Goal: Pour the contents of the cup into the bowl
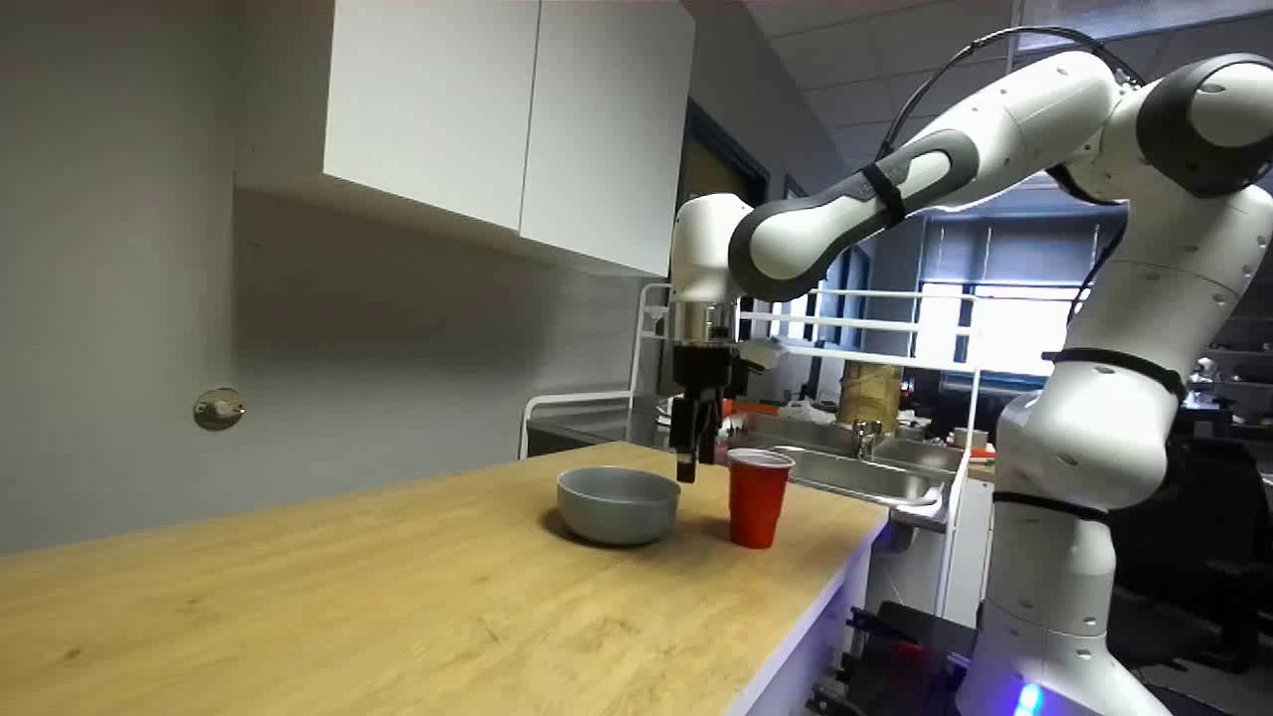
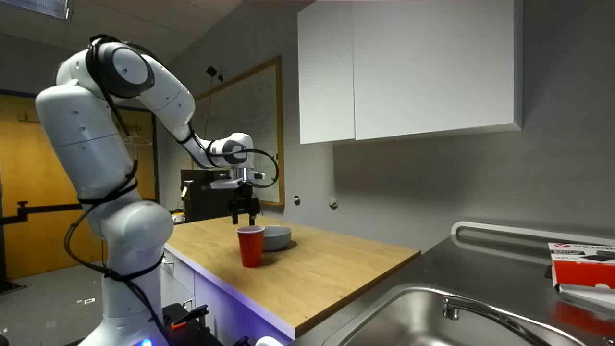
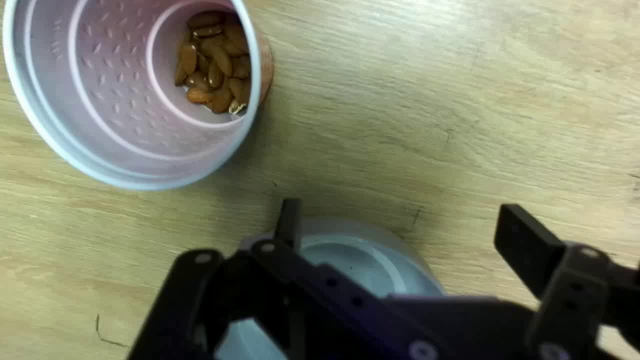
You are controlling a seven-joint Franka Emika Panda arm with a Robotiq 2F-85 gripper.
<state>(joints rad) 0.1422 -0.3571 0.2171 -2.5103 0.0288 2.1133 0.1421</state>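
The red cup point(image 1: 758, 505) stands upright on the wooden counter in both exterior views point(image 2: 251, 250). In the wrist view the cup point(image 3: 110, 100) is at the upper left, with brown almonds point(image 3: 215, 65) at its bottom. The grey-blue bowl point(image 1: 617, 509) sits beside the cup, also in an exterior view point(image 2: 277, 238). In the wrist view the bowl point(image 3: 360, 265) is partly hidden behind the fingers, and the part of its inside that shows looks empty. My gripper point(image 3: 400, 212) point(image 1: 698, 465) is open, its fingers apart and holding nothing. It points down above the counter near the bowl and cup.
The wooden counter point(image 1: 398, 597) carries the cup and bowl. White wall cabinets point(image 1: 517, 129) hang above it. A metal sink point(image 2: 432, 317) and a red-and-white box point(image 2: 584, 269) are past the counter's end. A white rail frame point(image 1: 636, 368) stands behind the arm.
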